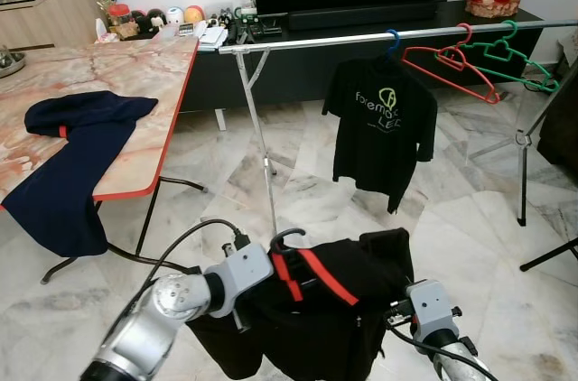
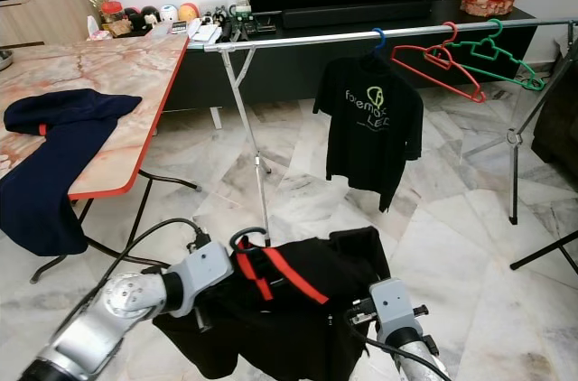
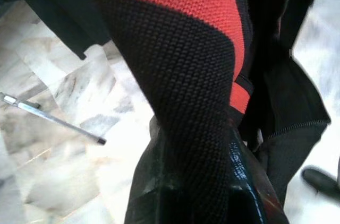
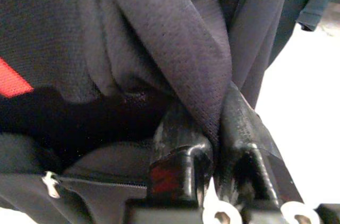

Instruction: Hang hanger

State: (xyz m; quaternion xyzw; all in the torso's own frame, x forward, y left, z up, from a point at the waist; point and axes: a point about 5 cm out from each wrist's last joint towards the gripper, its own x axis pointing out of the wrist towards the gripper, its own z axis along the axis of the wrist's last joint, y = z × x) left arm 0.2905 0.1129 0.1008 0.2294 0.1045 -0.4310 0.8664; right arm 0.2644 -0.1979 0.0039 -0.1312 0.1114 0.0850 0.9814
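Note:
A black jacket with red stripes [image 1: 334,304] on a black hanger [image 1: 284,238] hangs between my two arms, low in front of me. My left gripper [image 3: 194,181] is shut on its red-and-black collar near the hanger hook. My right gripper [image 4: 212,144] is shut on a fold of the jacket's dark fabric at its other side. Ahead stands the metal clothes rail [image 1: 361,37], carrying a black printed T-shirt [image 1: 379,124] on a blue hanger, plus a bare red hanger [image 1: 449,63] and a green hanger [image 1: 515,60].
A marble-topped table [image 1: 135,83] with a navy garment [image 1: 72,155] draped over its edge stands to the left. A black TV console [image 1: 361,47] runs behind the rail. The rail's legs [image 1: 262,142] and a dark stand at the right [image 1: 551,255] stand on the marble floor.

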